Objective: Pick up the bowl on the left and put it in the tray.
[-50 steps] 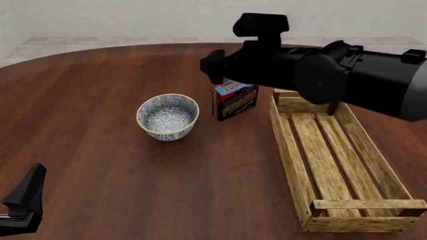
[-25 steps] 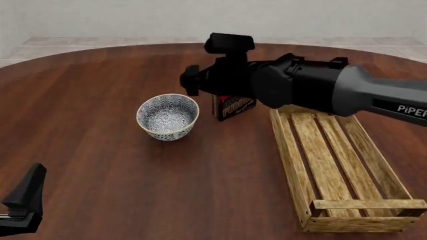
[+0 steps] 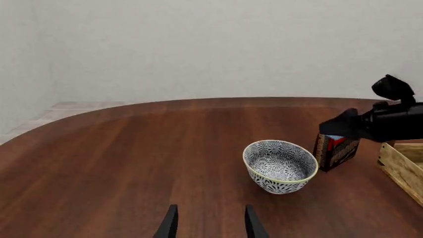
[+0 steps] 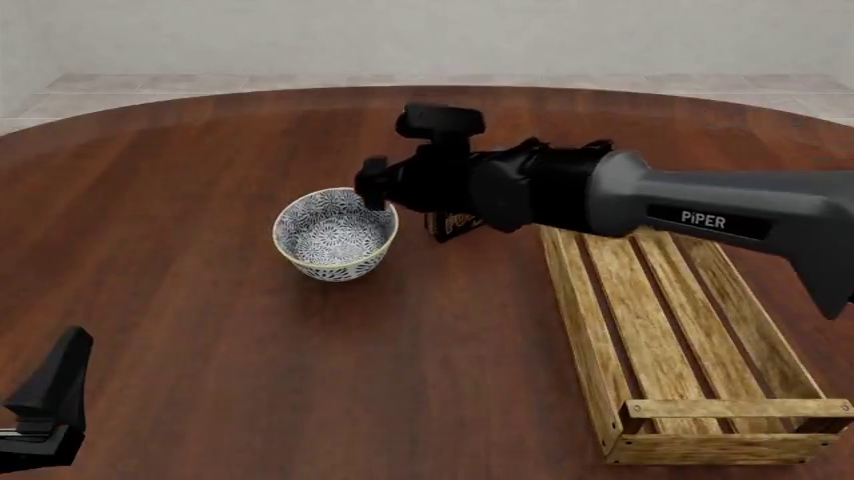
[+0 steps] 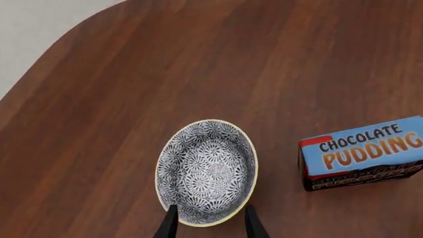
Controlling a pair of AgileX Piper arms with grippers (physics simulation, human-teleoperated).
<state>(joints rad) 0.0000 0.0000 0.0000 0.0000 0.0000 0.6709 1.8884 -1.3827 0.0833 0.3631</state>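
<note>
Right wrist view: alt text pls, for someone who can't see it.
Looking down along the open right gripper, its two dark fingertips straddle the near rim of the blue-patterned bowl, which sits upright and empty on the dark wooden table. A blue-topped chocolate pudding box stands beside the bowl, apart from it.

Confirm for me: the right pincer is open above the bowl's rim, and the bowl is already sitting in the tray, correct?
Not quite. The right pincer is open above the bowl, but the bowl sits on the table, left of the tray, not in it. The front view shows this.
</note>
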